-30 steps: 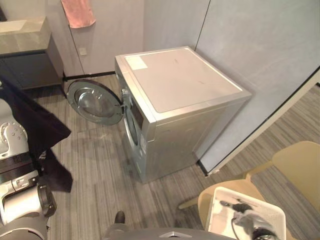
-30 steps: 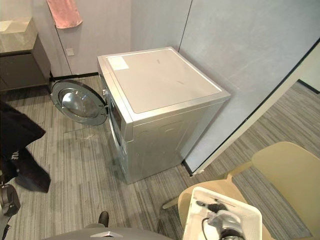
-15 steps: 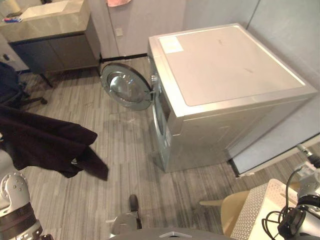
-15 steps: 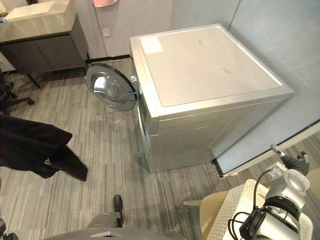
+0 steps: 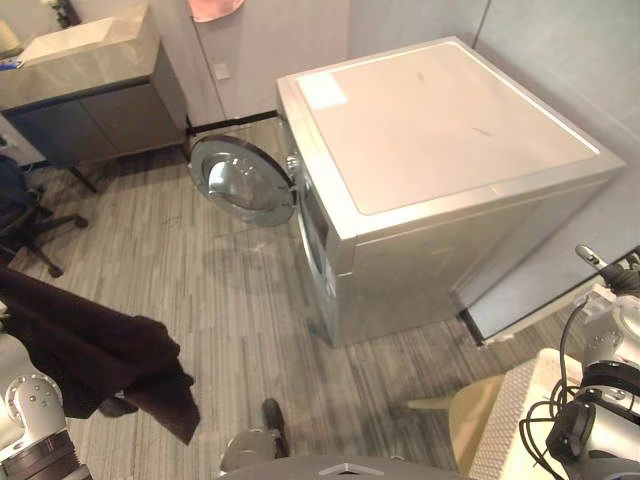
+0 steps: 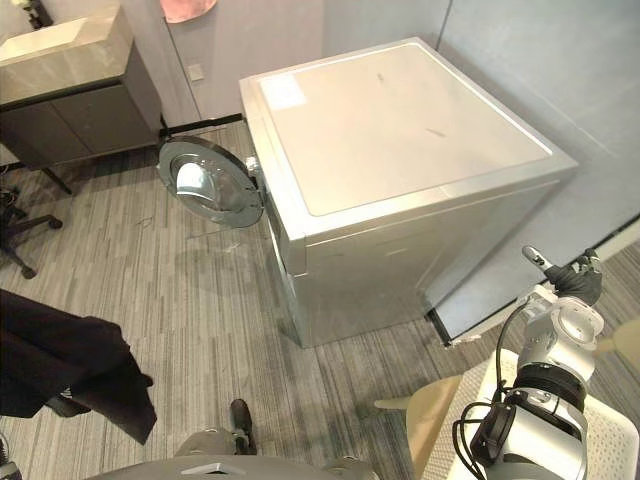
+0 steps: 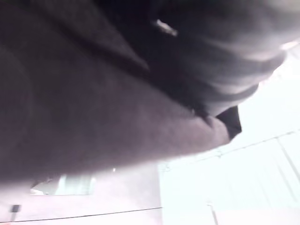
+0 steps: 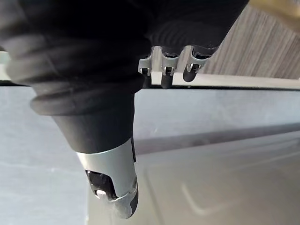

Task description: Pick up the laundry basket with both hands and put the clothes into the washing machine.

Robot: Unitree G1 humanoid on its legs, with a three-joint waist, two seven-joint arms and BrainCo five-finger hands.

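Nearest on the left, a dark garment (image 5: 95, 345) hangs draped over the left arm (image 5: 30, 415). The left wrist view is dark cloth pressed right up to the lens, so the left hand's fingers are buried and you can't tell what they're doing.

On the near right, the white perforated laundry basket (image 5: 518, 412) sits on a tan chair (image 6: 430, 415). The right arm blocks the inside, so no idea what's in it.

The right eye view gets the right hand (image 6: 574, 285) properly, raised above the basket and near the grey wall panel, while the left eye view clips it at the edge. The right wrist view fills in the rest: the fingers (image 8: 163, 70) are in a tight row with nothing in them, and the thumb (image 8: 115, 187) sticks out well apart.

Further back is the silver washing machine (image 5: 440, 130) with its round door (image 5: 243, 180) swung open to the left. The drum is out of sight from this angle.

Far left there's an office chair (image 5: 25, 215), then a sink counter (image 5: 85, 55). A pink towel (image 5: 215, 8) hangs on the far wall.
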